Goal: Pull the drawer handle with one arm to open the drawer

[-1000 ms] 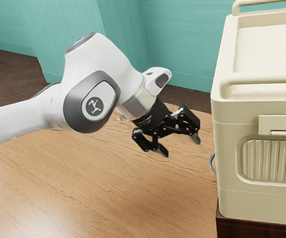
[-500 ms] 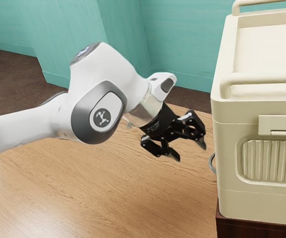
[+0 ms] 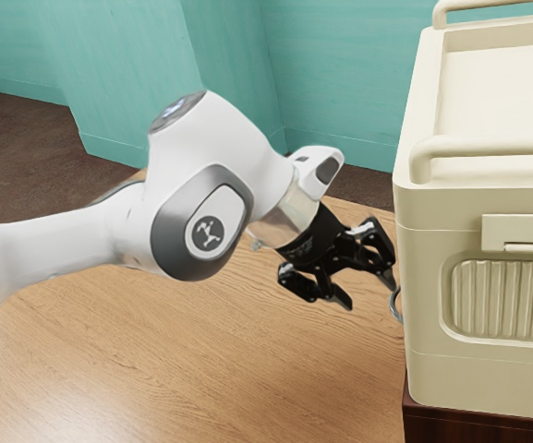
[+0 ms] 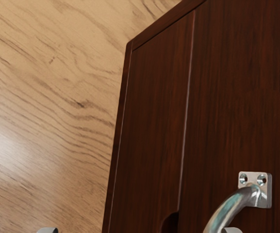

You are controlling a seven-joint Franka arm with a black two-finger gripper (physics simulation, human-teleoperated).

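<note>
Tabletop (image 3: 155, 369) carries dark cabinet (image 4: 152, 121), cream box (image 3: 428, 314) on top. Drawer front (image 4: 237, 97) looks flush along seam: you have no opening yet, apparently. Gripper (image 3: 369, 296) beside cabinet; your jaws spread, released, grasping nothing. Metal handle (image 4: 231, 208) on drawer front, in from cabinet's edge, near jaws; contact unclear. Approach mostly done, likely; grip and whole pull left for you.

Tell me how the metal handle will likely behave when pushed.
The handle should feel stiff, since it looks like thick metal on a screwed-down plate. Its smooth, shiny, rounded bar may be slippery. It probably won't roll or tip by itself, being fixed to the dark wooden front.
</note>
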